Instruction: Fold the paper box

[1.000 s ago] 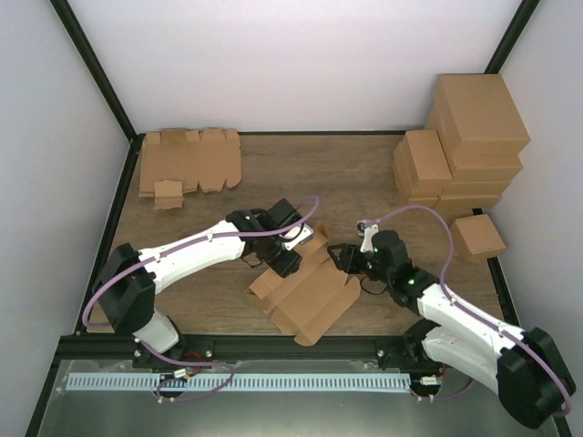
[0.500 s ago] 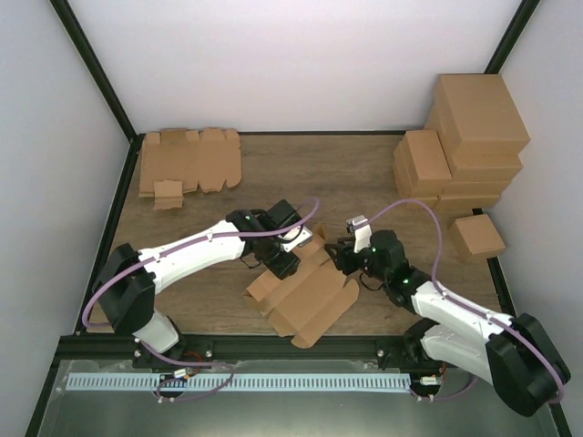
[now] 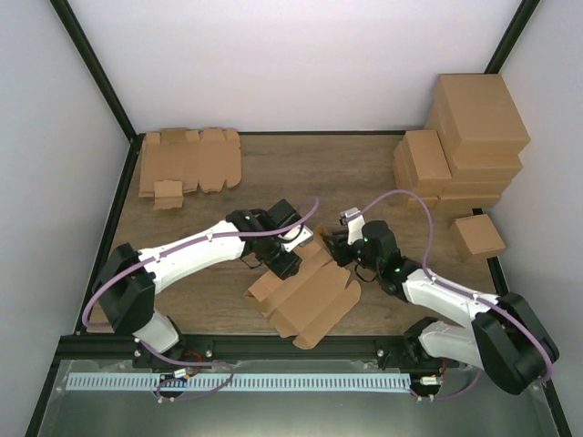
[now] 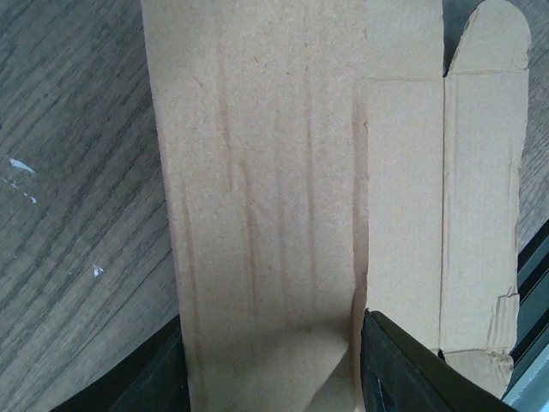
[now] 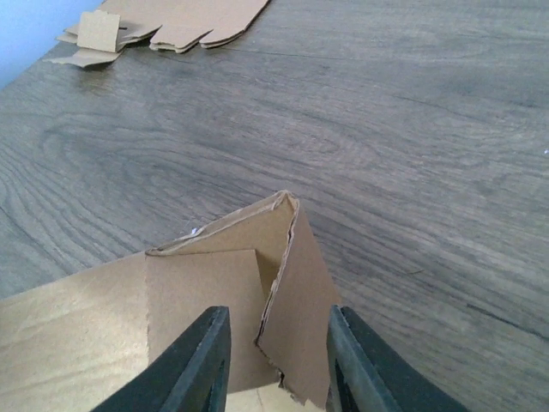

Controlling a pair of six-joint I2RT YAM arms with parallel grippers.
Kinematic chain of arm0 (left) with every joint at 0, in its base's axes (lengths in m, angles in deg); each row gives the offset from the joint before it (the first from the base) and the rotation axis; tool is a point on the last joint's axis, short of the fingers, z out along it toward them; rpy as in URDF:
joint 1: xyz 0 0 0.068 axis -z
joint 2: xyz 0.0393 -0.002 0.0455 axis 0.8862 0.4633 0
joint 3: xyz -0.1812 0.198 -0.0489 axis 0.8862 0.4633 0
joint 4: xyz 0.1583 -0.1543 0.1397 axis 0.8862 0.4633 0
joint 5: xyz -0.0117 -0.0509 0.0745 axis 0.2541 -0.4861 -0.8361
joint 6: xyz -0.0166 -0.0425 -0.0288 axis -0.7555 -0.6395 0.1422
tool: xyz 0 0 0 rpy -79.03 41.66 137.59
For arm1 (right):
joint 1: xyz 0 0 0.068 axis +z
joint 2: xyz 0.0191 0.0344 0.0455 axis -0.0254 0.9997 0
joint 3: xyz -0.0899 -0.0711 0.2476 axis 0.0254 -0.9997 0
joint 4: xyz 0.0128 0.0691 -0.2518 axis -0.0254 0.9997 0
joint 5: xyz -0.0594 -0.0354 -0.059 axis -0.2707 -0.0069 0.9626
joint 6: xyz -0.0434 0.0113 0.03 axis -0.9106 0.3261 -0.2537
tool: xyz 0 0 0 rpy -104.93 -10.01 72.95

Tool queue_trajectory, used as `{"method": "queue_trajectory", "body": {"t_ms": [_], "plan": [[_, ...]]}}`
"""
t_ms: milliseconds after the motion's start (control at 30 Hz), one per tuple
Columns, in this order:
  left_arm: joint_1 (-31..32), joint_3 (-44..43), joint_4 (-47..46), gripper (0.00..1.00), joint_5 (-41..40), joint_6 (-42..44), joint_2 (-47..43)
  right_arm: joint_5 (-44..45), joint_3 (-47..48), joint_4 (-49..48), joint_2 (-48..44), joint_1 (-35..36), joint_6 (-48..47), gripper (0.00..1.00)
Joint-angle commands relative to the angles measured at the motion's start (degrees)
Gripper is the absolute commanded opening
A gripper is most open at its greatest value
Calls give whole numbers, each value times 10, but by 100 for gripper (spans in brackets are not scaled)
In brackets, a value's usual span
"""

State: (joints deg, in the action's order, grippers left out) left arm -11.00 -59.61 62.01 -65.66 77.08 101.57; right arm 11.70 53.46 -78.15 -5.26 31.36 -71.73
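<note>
Closest to the arm bases, the paper box (image 3: 305, 293) lies near the front edge of the wooden worktop (image 3: 346, 173), between the two arms. It is an unfolded sheet of creased panels and rounded tabs, mostly flat, set at a slant to the worktop edge.

The left hand (image 3: 287, 261) is midway along the sheet's far left edge. In the left wrist view one long panel (image 4: 266, 172) fills the gap between the dark fingers (image 4: 403, 369) and meets both of them. Whether they clamp it or only straddle it, I cannot tell.

The right hand (image 3: 334, 248) is at the far right corner. Its wrist view shows a flap (image 5: 287, 283) raised off the wood and creased into a tent shape. It stands between the fingers (image 5: 199, 365), which are set apart on either side of it, not pressed flat together.

Further right, near the worktop's edge, sits a small closed box (image 3: 478, 237); its contents are hidden.

At the back left lies a pile of flat cardboard blanks (image 3: 189, 162). At the back right stands a stack of closed cartons (image 3: 465, 137), larger ones on top, nothing of their insides showing.
</note>
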Motion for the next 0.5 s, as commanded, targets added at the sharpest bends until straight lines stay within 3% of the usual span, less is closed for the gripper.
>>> {"method": "queue_trajectory", "body": {"t_ms": [0,133,300,467], "plan": [[0,10,-13,51,12,-11,-18,30,41,-13,22,8,-18,30],[0,12,-14,51,2,-20,-22,57,64,9,49,15,-20,10],[-5,15,-17,51,-17,-46,-24,69,64,42,25,26,-9,2],[-15,15,-32,51,-11,-62,-31,72,65,99,-8,33,20,1]]}}
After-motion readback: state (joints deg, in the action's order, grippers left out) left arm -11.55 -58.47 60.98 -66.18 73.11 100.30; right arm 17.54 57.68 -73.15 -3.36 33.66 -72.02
